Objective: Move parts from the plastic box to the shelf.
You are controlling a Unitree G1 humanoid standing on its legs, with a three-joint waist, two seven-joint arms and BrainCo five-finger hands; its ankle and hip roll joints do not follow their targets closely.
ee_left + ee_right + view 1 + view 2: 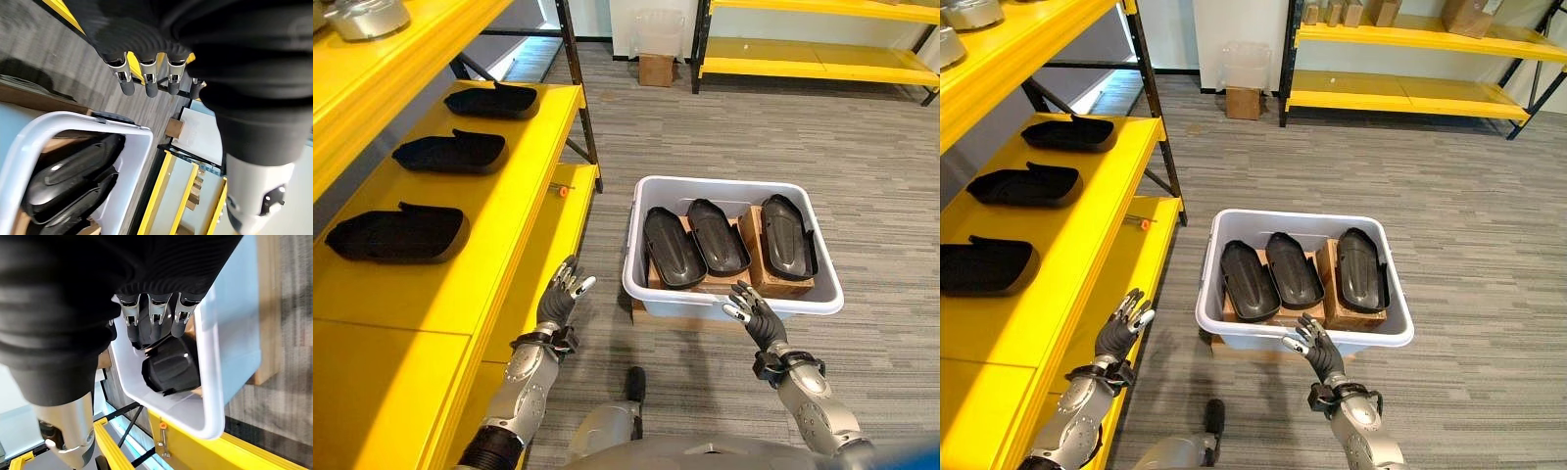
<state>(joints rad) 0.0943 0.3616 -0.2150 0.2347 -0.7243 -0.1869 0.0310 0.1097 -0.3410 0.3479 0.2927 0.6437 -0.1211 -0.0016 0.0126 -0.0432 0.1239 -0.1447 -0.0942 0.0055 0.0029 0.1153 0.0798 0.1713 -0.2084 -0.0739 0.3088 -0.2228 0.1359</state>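
A white plastic box (641,284) stands on a brown carton, holding three black moulded parts (672,247) that lie on brown cartons. Three more black parts (397,235) rest in a row on the yellow shelf (499,235) to the left. My left hand (558,302) hovers open between the shelf edge and the box, holding nothing. My right hand (756,315) is open just in front of the box's near rim, fingers relaxed and empty. In the right wrist view its fingers (155,320) point over the box rim (210,362) toward a black part (171,366).
A lower yellow shelf (543,284) lies under the left hand. Black shelf posts (579,98) stand beside the box. A small cardboard box (656,69) and more yellow racking (813,59) line the far wall. A silver metal part (367,18) sits on the top shelf.
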